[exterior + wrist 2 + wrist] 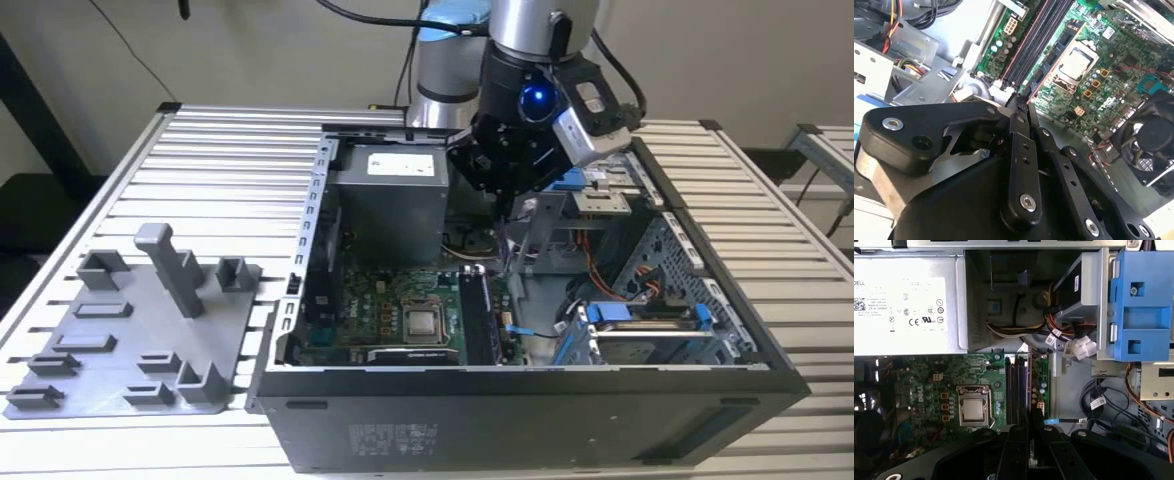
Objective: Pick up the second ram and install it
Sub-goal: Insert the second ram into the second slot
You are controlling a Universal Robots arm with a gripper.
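Open black desktop computer case (534, 400) lying on a slatted metal table (227, 160), green motherboard (387, 300) exposed inside. Black articulated claw (1029, 422) of the grey arm poised low above the row of long dark memory slots (1018, 385), beside the square silver processor socket (973, 409). Claw fingers (1019, 135) drawn together, pressed nearly flat against each other in both wrist views; a board is pinched between them. Second ram, a long thin dark stick (478, 318), held in the claw's fingertips above the board in the exterior view, though which slot it is meant for is hard to judge. Judged as the lining-up stage, seating still to come: best done pressing straight down, stick square to its slot, even force along the whole length, end latches free to snap. Grey plastic fixture plate (134, 340) with upright posts at the exterior view's left, well apart from the case. Elsewhere, matte silver power supply box (904, 305), glossy blue plastic drive bracket (1144, 305), bundled coloured cables (1019, 330).
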